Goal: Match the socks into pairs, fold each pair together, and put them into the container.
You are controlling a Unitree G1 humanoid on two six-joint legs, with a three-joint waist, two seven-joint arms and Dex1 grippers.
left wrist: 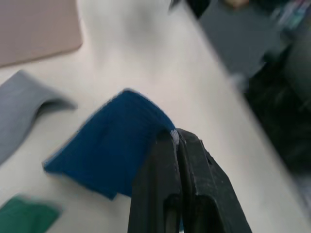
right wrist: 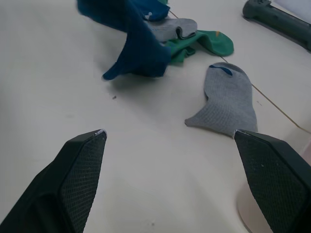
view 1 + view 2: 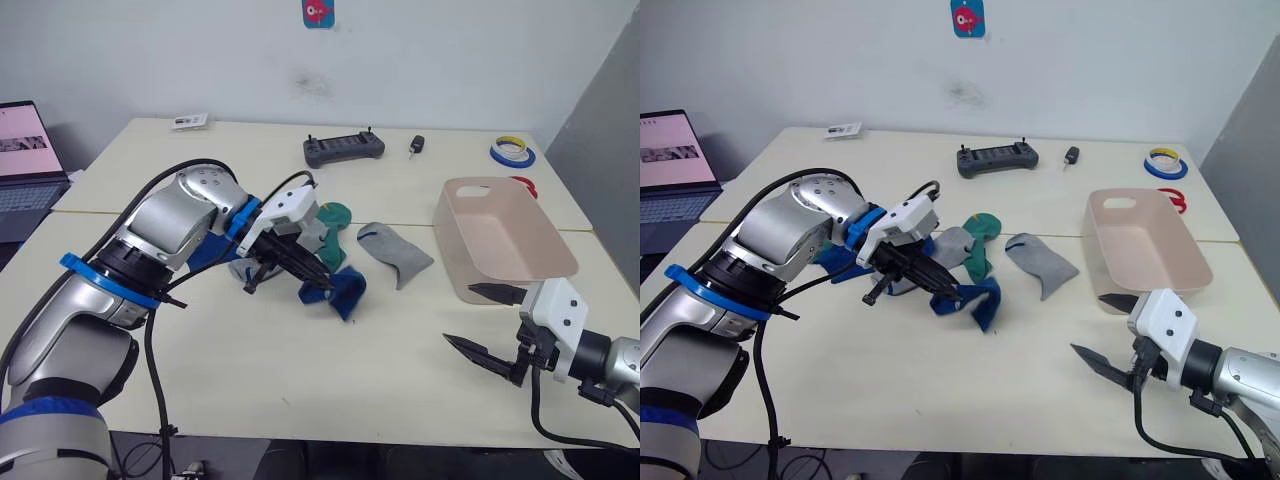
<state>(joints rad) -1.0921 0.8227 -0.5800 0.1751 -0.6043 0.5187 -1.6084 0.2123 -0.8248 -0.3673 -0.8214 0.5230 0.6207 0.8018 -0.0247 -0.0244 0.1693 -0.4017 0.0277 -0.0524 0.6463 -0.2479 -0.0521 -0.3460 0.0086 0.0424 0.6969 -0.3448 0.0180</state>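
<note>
My left gripper (image 3: 318, 283) is shut on a royal blue sock (image 3: 345, 292), which hangs from it just above the table (image 3: 300, 380); the left wrist view shows the fingers (image 1: 187, 160) pinching its edge. Behind it lie a green sock (image 3: 336, 216) and a grey sock (image 3: 314, 234), bunched together. A second grey sock (image 3: 396, 251) lies flat to their right. More blue fabric (image 3: 205, 250) shows under my left forearm. The pale pink container (image 3: 505, 238) stands at the right. My right gripper (image 3: 460, 315) is open near the front edge, just in front of the container.
At the back of the table lie a black controller (image 3: 344, 150), a small black object (image 3: 417, 144), tape rolls (image 3: 512, 152) and a white card (image 3: 190, 121). A laptop (image 3: 25, 170) stands on the far left.
</note>
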